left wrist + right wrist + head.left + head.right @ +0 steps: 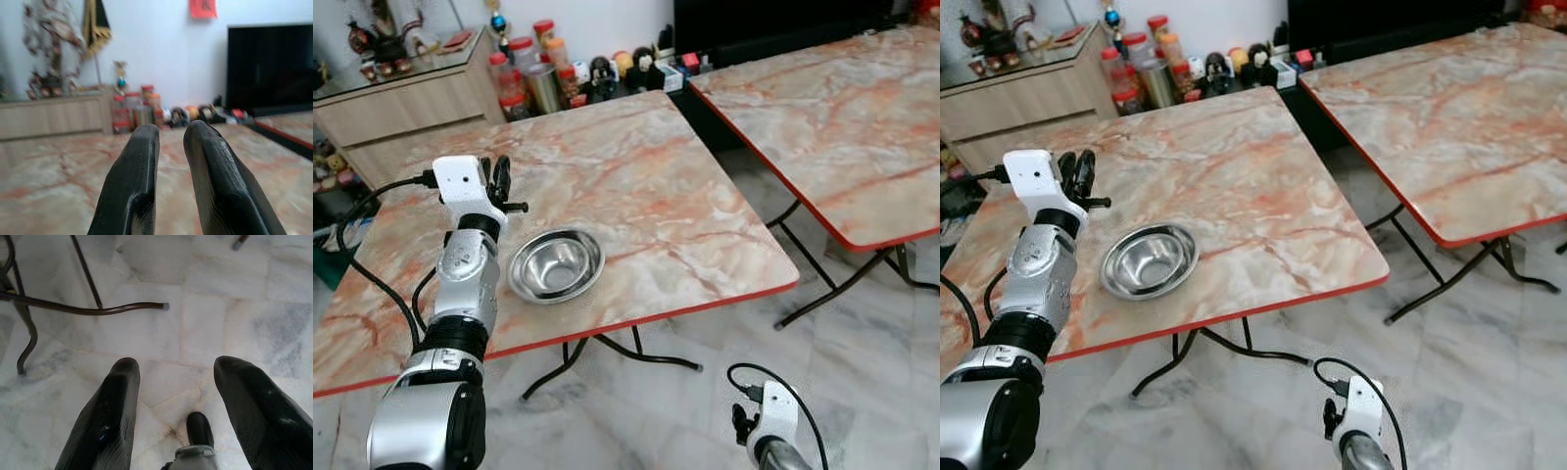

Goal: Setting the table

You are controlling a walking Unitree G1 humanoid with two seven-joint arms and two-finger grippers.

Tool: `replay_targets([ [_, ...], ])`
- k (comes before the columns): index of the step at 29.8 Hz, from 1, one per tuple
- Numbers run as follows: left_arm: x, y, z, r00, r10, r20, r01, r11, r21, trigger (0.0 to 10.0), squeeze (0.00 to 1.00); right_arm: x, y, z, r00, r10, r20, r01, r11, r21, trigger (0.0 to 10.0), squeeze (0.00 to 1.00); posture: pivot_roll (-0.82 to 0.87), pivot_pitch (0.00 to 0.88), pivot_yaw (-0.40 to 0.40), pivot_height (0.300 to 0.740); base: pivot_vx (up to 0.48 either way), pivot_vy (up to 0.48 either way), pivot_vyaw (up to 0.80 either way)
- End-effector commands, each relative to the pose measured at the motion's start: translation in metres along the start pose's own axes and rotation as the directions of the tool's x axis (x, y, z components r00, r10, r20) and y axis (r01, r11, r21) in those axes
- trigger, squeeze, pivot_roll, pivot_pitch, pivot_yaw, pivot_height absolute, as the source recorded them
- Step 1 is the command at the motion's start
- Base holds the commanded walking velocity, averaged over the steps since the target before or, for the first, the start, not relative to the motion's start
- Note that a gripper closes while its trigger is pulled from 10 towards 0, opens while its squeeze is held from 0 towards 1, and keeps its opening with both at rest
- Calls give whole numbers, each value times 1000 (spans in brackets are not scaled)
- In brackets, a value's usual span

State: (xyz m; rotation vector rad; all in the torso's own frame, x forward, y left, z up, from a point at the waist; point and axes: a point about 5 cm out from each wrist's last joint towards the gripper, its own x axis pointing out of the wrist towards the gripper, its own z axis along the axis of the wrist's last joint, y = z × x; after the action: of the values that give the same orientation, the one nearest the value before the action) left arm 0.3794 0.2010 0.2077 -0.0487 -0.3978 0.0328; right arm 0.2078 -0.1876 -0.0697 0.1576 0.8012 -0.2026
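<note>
A shiny steel bowl sits upright and empty on the marble-patterned table, near its front red edge. My left gripper hovers over the table just beyond and to the left of the bowl, pointing away from me. Its fingers stand a narrow gap apart with nothing between them. My right gripper hangs low beside me over the tiled floor, open and empty; its wrist shows at the bottom of the left eye view.
A second marble table stands to the right, with a gap of floor between the two. Behind the near table are a wooden cabinet, several jars and a black TV. Folding table legs cross the floor.
</note>
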Motion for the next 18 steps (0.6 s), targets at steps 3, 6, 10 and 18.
replay_targets([
  [3,0,10,9,999,36,41,-37,999,16,10000,0,1,6,2,1000,29,0,-29,1000,-7,10000,0,-92,0,92,740,0,0,0],
  [6,-5,10,9,997,58,51,-59,998,9,10000,0,0,3,1,1000,31,2,-31,999,-21,10000,0,-41,0,55,740,0,0,0],
  [10,-9,2,8,998,40,44,-40,999,1,10000,0,0,0,0,999,33,-3,-33,999,-32,10000,0,-9,0,38,740,0,0,0],
  [18,-17,1,0,999,49,0,-49,998,32,10000,0,-1,-3,-3,999,34,-19,-35,998,-49,10000,0,6,0,23,740,0,0,0],
])
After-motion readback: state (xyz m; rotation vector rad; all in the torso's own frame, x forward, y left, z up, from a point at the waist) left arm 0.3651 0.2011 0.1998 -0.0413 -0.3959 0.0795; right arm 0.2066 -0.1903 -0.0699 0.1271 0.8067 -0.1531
